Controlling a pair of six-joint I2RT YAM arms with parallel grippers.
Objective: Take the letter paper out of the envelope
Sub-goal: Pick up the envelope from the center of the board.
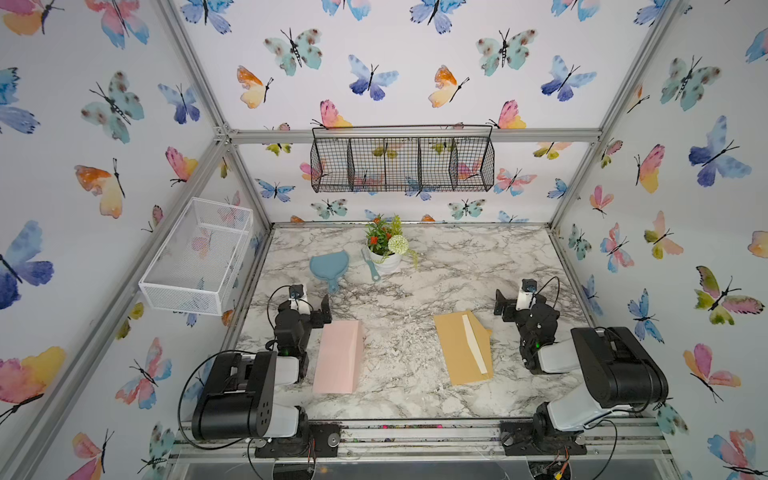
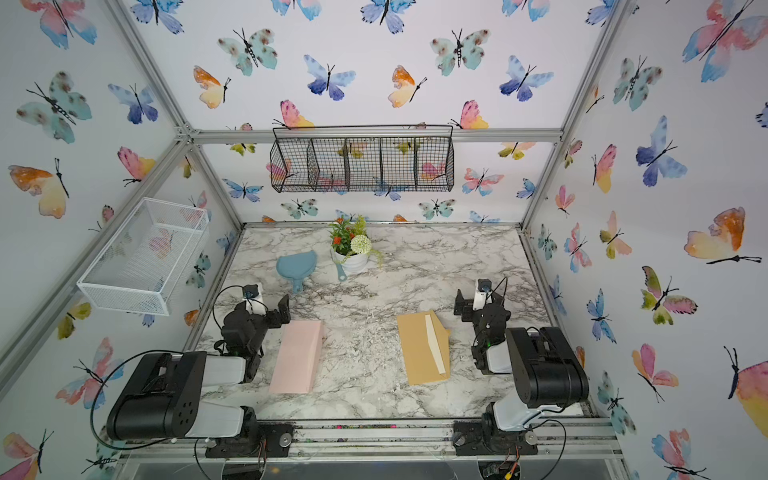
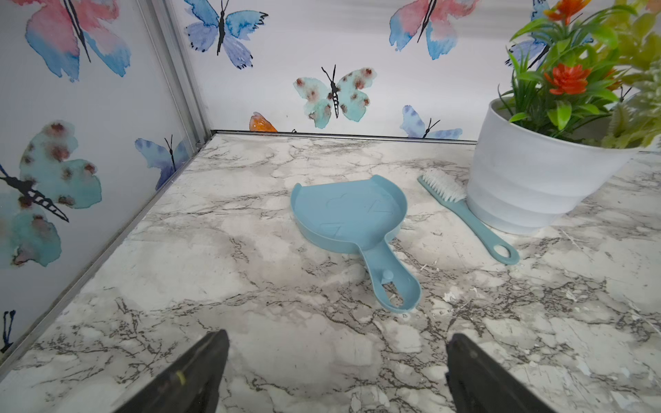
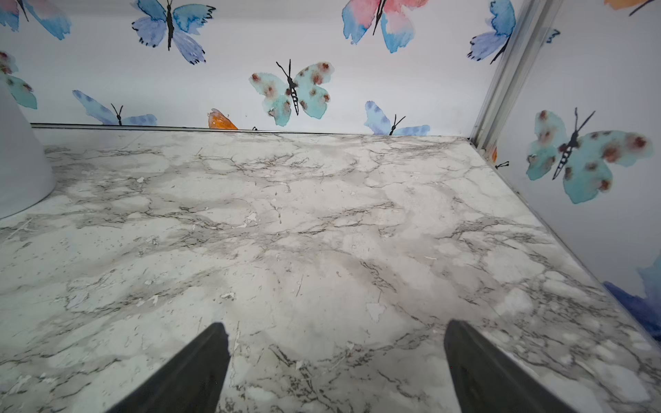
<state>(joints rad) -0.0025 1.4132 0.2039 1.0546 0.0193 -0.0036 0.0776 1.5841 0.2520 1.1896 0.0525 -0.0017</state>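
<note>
Left wrist view showed the left pincer [image 3: 336, 343] spread wide, empty, above the table [image 3: 214, 257]; the right pincer [image 4: 336, 332] likewise, clear of the brown envelope [image 1: 459, 353].

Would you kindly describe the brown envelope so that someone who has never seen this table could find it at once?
On the marble table, look at the half nearer the robot, where two envelopes lie flat and apart. The brown envelope is the one on the robot's right side. Unlike the pink envelope on the left, it carries a pale cream strip along its length.
</note>
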